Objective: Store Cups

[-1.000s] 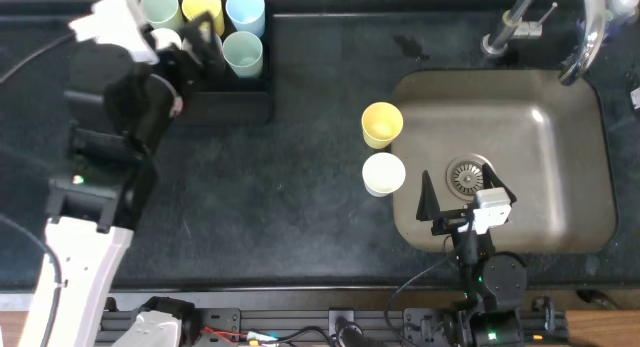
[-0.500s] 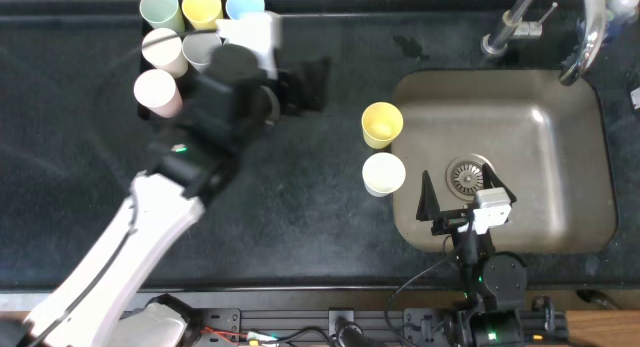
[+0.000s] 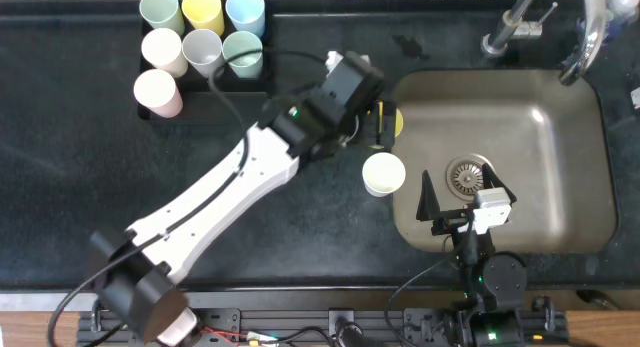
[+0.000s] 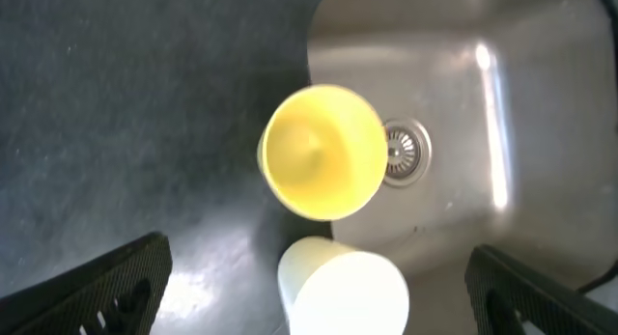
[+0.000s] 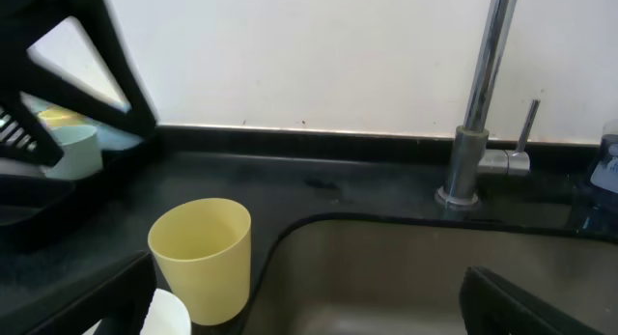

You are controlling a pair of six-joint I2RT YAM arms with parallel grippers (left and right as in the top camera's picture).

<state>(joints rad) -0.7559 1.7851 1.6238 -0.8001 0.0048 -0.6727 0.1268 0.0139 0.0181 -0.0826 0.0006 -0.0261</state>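
Observation:
A yellow cup stands upright on the dark counter beside the sink, with a cream cup next to it. My left gripper hovers open above the two, nothing between its fingers. In the top view the left gripper covers most of the yellow cup, and the cream cup is just in front of it. My right gripper is held open well above the sink, facing the back wall. Several cups stand in the black tray at the back left.
The steel sink with its drain takes up the right side, and a faucet stands behind it. My left arm stretches diagonally across the counter. Open counter lies left of and in front of that arm.
My left arm has swung from the cup tray at the back left, rightward across the counter, to above the yellow cup. The right arm has not moved.

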